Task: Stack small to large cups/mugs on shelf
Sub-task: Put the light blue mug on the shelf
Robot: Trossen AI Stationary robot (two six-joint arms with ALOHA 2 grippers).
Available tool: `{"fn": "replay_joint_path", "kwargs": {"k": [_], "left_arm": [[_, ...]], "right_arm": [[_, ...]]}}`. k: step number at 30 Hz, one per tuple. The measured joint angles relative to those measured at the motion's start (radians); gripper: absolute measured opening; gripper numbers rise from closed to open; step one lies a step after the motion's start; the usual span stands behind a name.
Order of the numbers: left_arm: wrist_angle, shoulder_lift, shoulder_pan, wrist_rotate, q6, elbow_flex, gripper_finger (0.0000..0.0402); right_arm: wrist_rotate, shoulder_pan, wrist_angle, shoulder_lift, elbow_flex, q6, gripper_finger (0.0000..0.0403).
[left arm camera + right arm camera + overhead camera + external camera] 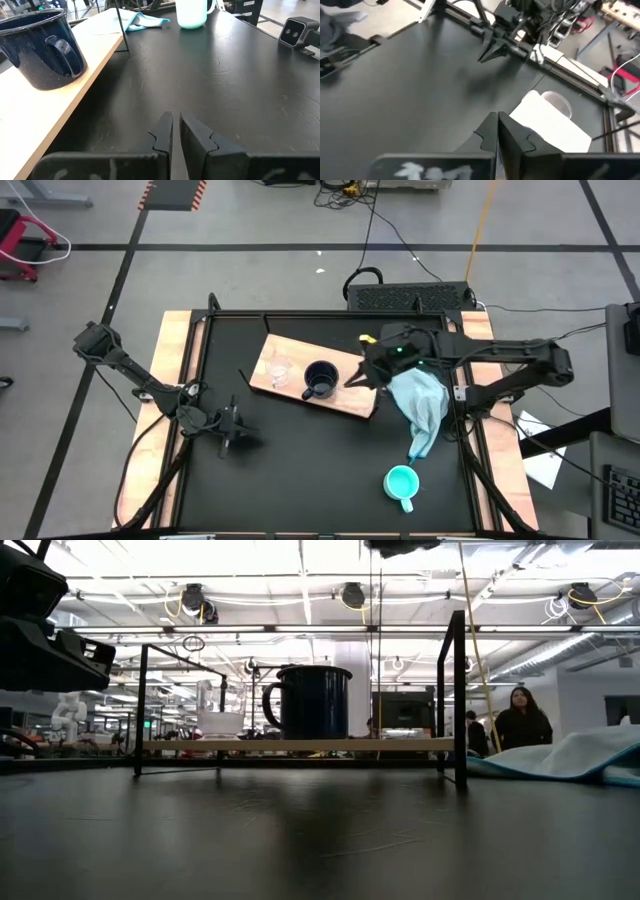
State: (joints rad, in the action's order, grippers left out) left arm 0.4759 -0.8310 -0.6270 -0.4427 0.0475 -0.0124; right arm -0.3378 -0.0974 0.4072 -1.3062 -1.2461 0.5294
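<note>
The light-brown wooden shelf (340, 398) stands raised on thin black legs (458, 690) at the table's far middle. The black handled mug (320, 378) stands upright on it, and the small clear glass cup (280, 371) stands to its left on the board. The turquoise mug (401, 483) stands on the black tabletop at the near right. My left gripper (232, 432) is shut and empty, low over the table near the shelf's left end. My right gripper (353, 377) is shut and empty, up above the shelf's right part beside the black mug.
A pale blue cloth (421, 405) lies on the table right of the shelf, between it and the turquoise mug. Pale wooden rails (176, 360) run along the table's sides. Bare black tabletop (310, 470) lies in front of the shelf. A person (520, 722) stands far behind.
</note>
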Motion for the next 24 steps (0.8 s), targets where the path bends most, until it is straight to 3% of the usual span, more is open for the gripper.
{"fn": "replay_joint_path", "kwargs": {"k": [9,13,18,24], "left_arm": [[-0.002,0.0,0.0,0.0,0.0,0.0,0.0037],[-0.005,0.0,0.0,0.0,-0.008,0.0,0.0037],[-0.005,0.0,0.0,-0.001,-0.031,0.0,0.0037],[-0.001,0.0,0.0,-0.002,-0.039,0.0,0.0037]], "right_arm": [[0.001,0.17,0.242,0.089,0.0,-0.094,0.0],[0.103,0.298,0.304,0.099,0.002,-0.206,0.0],[0.186,0.444,0.229,0.114,0.053,-0.307,0.0],[0.269,0.562,0.021,0.208,0.218,-0.339,0.0]]}}
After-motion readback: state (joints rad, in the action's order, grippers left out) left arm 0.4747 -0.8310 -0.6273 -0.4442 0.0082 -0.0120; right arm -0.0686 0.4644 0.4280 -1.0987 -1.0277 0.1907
